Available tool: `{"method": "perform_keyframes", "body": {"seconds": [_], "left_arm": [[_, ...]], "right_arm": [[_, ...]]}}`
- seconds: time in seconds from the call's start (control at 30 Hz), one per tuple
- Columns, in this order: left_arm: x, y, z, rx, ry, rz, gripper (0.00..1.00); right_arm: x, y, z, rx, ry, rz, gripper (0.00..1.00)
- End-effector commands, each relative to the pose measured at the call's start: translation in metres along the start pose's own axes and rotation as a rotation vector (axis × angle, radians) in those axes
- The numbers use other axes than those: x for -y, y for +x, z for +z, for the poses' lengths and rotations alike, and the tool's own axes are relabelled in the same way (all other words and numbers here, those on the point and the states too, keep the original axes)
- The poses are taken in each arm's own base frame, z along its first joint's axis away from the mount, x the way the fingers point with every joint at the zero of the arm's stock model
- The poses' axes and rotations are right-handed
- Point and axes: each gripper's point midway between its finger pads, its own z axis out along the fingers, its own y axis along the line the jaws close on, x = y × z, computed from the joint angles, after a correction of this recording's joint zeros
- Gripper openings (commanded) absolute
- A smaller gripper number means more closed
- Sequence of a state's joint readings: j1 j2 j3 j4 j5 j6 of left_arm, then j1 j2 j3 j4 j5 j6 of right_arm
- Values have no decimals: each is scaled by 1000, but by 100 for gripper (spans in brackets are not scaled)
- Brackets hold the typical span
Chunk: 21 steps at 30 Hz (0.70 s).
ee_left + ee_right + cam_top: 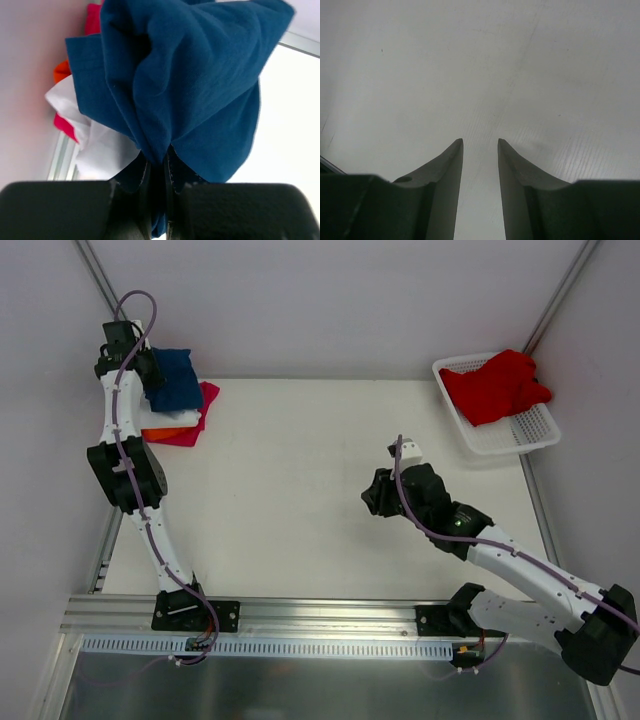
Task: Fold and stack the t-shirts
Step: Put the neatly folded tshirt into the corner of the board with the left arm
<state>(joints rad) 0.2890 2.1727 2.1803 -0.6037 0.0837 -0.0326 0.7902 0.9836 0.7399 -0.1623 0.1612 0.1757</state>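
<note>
The left gripper [160, 167] has its jaws pressed together on a bunched fold of the soft navy blue cloth t-shirt [200, 85]. The shirt spreads just ahead of the gripper, over the pile of folded white, orange and magenta t-shirts [100, 145], apparently so it can be laid on top. The right gripper [480, 150] hovers over the bare white table [480, 60] with jaws partly spread and empty, probably waiting, while the crumpled red cloth t-shirt [497, 385] lies well beyond it in the white plastic lattice basket [525, 435].

Overhead spans tabletop [300, 500]; left wrist nears blue t-shirt [200, 90], right perhaps tabletop.
</note>
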Motion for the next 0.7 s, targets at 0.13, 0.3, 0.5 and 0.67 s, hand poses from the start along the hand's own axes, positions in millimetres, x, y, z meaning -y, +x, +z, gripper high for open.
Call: {"method": "perform_keyframes", "body": {"seconds": [0.13,0.3,0.5,0.67], "left_arm": [[-46,-2,-9,25,-250,45,0],[-65,16,9,-27,-348,59,0],[-80,34,37,-81,-410,85,0],[-79,36,47,-85,-404,88,28]], "right_arm": [[3,-6,-11,40,-24,13,38],[2,-5,-13,40,-41,25,38],[2,-5,-18,48,-48,30,38],[4,-1,-17,40,-43,31,38]]}}
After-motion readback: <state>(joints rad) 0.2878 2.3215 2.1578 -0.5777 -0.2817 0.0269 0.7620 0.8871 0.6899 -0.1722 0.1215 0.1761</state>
